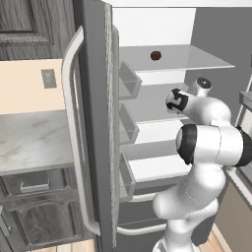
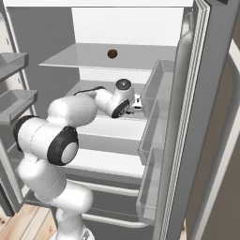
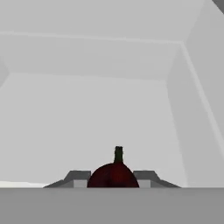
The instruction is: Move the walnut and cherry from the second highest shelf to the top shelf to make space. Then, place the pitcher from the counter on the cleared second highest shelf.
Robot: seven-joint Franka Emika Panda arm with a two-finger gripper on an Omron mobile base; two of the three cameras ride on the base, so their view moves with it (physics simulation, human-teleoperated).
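Pincer [image 3: 113, 178] clamped on cherry [image 3: 113, 175]

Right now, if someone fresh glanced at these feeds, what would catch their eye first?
First, the white arm reaching deep into the open fridge at the level of the second highest shelf. Next, in the hand view, the dark red cherry with its upright stem, pinched between the tool fingertips. Then the small brown walnut, sitting alone on the top shelf above the arm.
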